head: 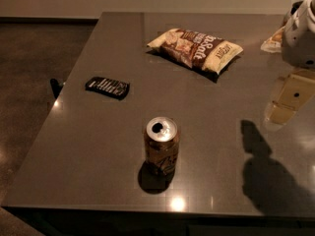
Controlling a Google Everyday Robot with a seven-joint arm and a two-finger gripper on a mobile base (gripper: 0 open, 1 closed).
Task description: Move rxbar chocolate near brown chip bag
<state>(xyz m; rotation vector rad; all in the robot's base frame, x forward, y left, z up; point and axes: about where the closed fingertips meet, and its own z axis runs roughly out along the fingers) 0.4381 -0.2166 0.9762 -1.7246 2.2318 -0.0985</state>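
The rxbar chocolate (107,87), a small flat black bar with pale lettering, lies on the dark table near its left edge. The brown chip bag (195,48), dark brown in the middle with white letters and cream ends, lies at the far middle of the table, well apart from the bar. My gripper (280,113), tan-coloured under the white arm (300,33), hangs over the right side of the table. It is far from the bar and to the right of the bag, and it holds nothing that I can see.
A brown-gold drink can (161,145) stands upright at the front middle of the table (88,151). A pale fingertip of the gripper shows at the far right, partly behind the arm. The gripper's shadow (268,176) falls front right. The floor lies to the left.
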